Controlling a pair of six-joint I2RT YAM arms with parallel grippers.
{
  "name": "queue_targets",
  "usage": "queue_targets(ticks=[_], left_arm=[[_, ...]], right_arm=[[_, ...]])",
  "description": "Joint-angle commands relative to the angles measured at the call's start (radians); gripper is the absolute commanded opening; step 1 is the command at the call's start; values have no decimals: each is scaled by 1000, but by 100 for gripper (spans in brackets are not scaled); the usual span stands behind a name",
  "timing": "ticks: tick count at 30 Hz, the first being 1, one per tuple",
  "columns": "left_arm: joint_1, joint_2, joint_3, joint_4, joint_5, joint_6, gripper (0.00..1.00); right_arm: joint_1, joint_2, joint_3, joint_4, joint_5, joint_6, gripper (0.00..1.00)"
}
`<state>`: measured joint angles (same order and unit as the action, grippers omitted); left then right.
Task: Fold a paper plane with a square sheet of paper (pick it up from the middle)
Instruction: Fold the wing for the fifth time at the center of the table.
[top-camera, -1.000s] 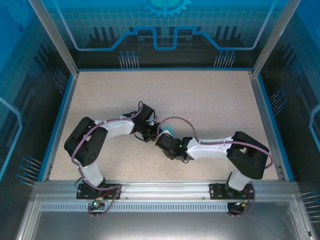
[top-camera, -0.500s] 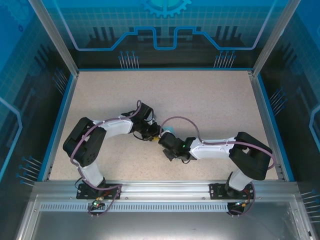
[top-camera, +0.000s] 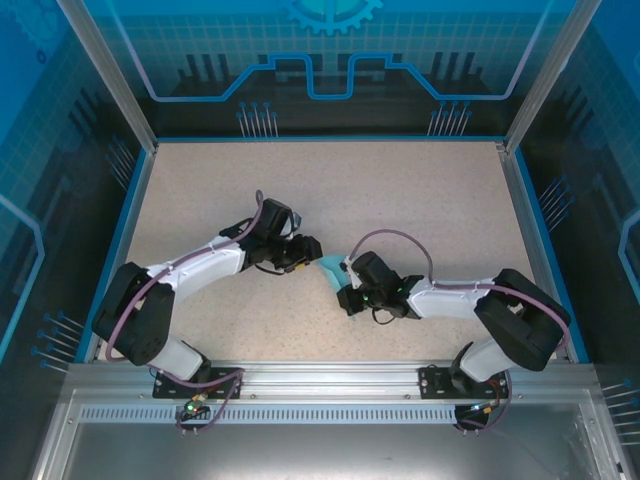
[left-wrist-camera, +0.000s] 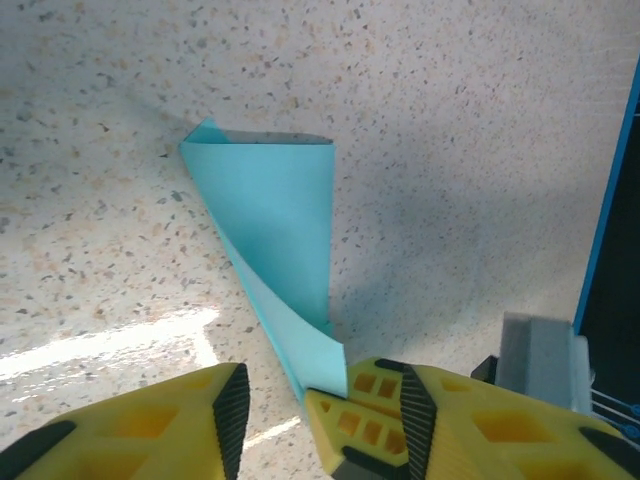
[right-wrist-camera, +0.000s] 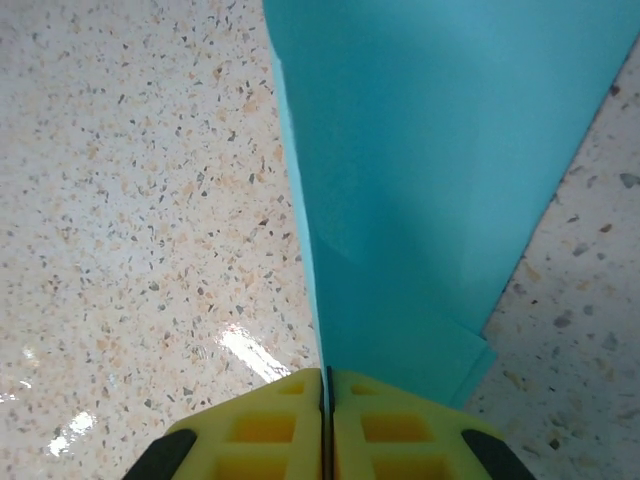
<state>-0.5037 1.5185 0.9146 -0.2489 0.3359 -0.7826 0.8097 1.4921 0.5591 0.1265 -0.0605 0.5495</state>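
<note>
Low over the speckled table (top-camera: 420, 190), right gripper (right-wrist-camera: 327, 378) clamps the paper (right-wrist-camera: 420, 150), left gripper (left-wrist-camera: 275, 400) parted.

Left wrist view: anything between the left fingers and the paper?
The right gripper's fingertips. The left fingers stand open over bare tabletop, and the near corner of the folded paper is held in the right gripper. The right fingers are shut on the paper.

robot lab test cell. speckled counter (top-camera: 420, 200) fenced by translucent blue panels (top-camera: 420, 60) printed with circuit and gear graphics, held in aluminium frame posts (top-camera: 106, 75). left arm (top-camera: 195, 272) and right arm (top-camera: 455, 297), cabled, bolted to a slotted metal rail (top-camera: 330, 378) at the near edge.
</note>
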Motion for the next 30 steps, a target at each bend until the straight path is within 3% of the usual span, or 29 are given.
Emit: queue_targets(ticks=[1, 13, 21, 30], left_arm=[[8, -17, -34, 38, 5, 0, 42], [2, 26, -102, 198, 120, -38, 27], [-20, 68, -109, 263, 163, -46, 25], [-28, 107, -101, 313, 176, -70, 26]], right_arm=[[-32, -7, -36, 136, -144, 62, 10], [-127, 141, -94, 374, -348, 226, 10], [-151, 197, -156, 509, -356, 328, 11], [-159, 147, -207, 498, -302, 426, 12]])
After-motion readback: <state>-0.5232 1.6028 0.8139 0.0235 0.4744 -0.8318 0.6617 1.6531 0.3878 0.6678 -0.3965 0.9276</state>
